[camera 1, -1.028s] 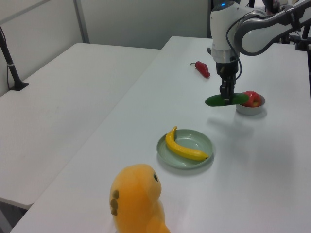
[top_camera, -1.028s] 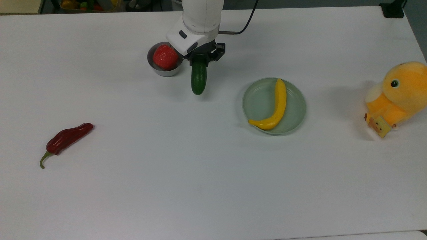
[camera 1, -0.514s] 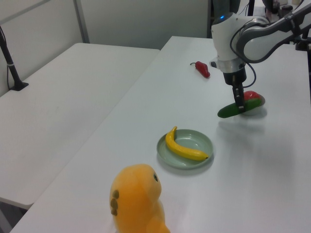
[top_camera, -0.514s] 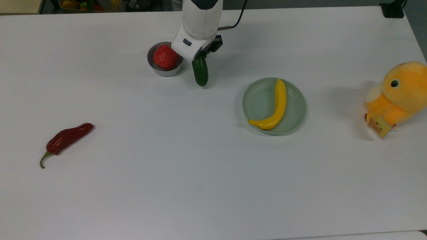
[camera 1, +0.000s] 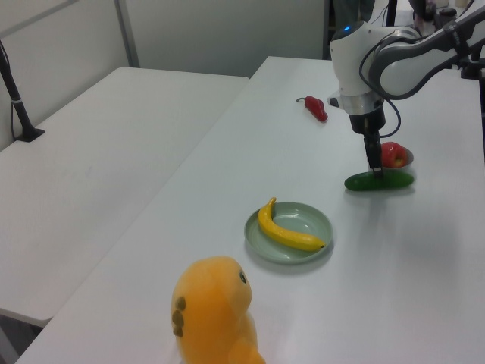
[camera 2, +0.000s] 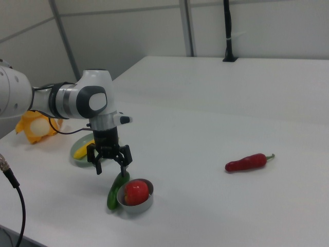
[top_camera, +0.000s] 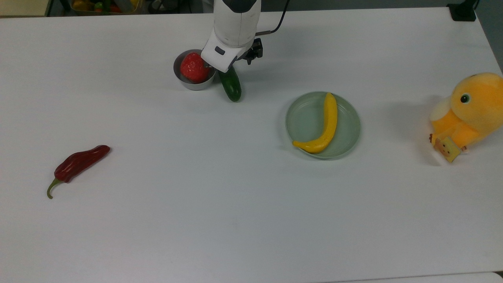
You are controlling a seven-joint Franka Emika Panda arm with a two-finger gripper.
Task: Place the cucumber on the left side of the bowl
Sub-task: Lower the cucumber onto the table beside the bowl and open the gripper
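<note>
The dark green cucumber lies flat on the white table, close against the grey metal bowl. It is on the bowl's right in the top view and on its left in the right view, cucumber beside bowl. A red fruit sits in the bowl. My gripper hangs just over the cucumber with its fingers spread apart and table showing between them. In the left view the gripper reaches down to the middle of the cucumber.
A pale green plate with a yellow banana sits to the top view's right. An orange plush toy is at the far right and a dark red chili at the left. Bare table lies in front.
The cucumber went from hanging tilted in the gripper to lying flat beside the bowl, turning slightly toward it. The gripper lowered and its fingers now stand apart.
</note>
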